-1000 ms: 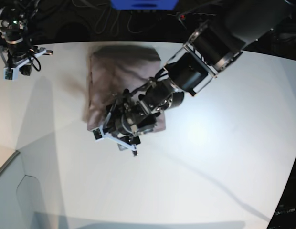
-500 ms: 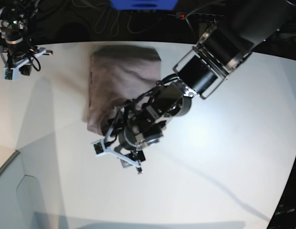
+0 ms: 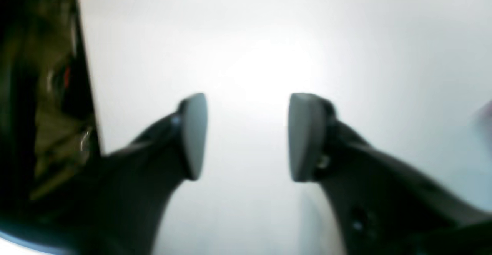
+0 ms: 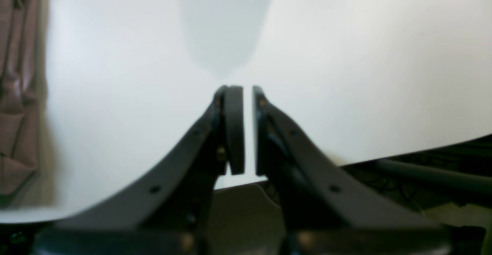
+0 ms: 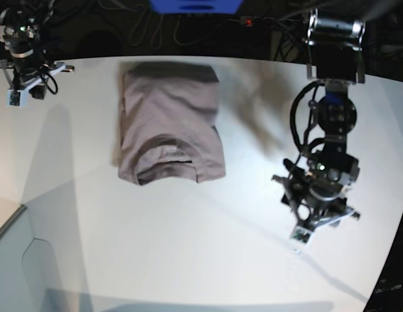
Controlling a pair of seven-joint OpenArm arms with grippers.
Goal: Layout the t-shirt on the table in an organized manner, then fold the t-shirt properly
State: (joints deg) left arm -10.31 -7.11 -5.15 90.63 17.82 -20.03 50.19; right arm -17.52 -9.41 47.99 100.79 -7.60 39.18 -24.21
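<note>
The left gripper (image 3: 246, 136) hangs over bare white table (image 5: 188, 260) with its two pads (image 3: 192, 136) set apart and nothing between them; it grasps nothing. In the base view it sits at the right side of the table (image 5: 316, 207), pointing down, well apart from the shirt, and only a faint pink blur at the right edge of its own wrist view hints at cloth. The right gripper (image 4: 248, 130) is closed, its pads (image 4: 234, 130) nearly touching with only a thin slit of light between them, and it is empty too. It is parked at the far left corner of the table (image 5: 23, 71), near the edge, with the dark floor beyond. The shirt (image 5: 169, 123) lies flat in the upper middle of the table as a folded, roughly rectangular pad, collar (image 5: 168, 159) up and facing the near side. Its wrinkled side edge shows at the left of the right wrist view (image 4: 17, 86).
</note>
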